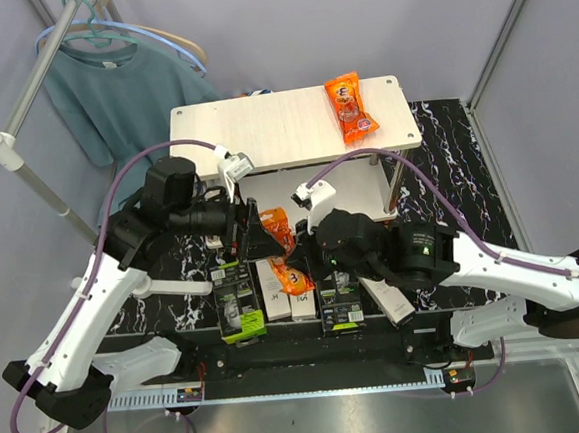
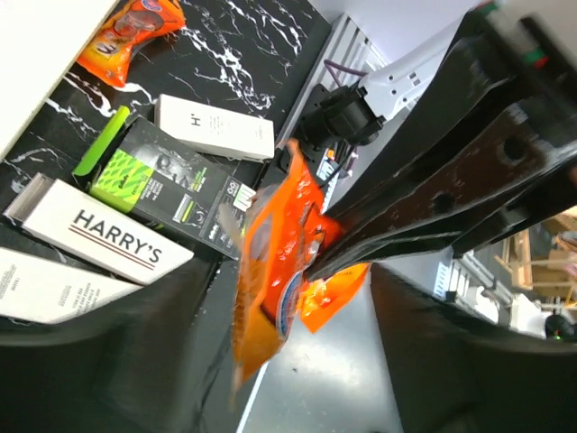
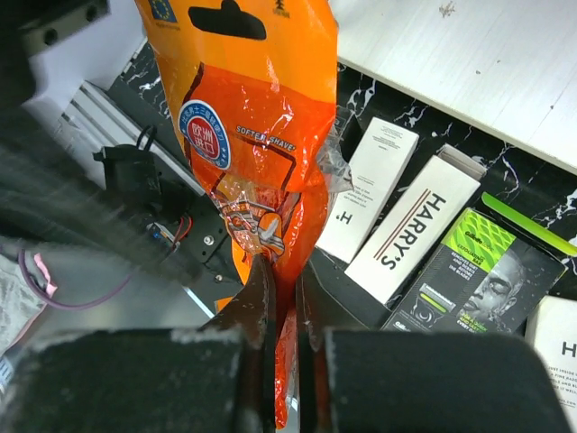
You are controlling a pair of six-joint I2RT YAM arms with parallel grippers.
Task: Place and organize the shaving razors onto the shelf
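One orange packet shelved — razor boxes (image 1: pixel 240 311) lie on the tabletop (image 1: pixel 467 177), lower centre, below the shelf (image 1: pixel 263 128). Your right gripper (image 3: pixel 284 298) pinches an orange packet (image 3: pixel 243 135); left gripper (image 1: pixel 259 237) spread beside it.

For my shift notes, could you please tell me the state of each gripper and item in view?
Right gripper: shut on the orange packet.
Left gripper: open, fingers either side of that packet.
Razor boxes: lying flat on the table.
Shelf: top board bears a second packet.
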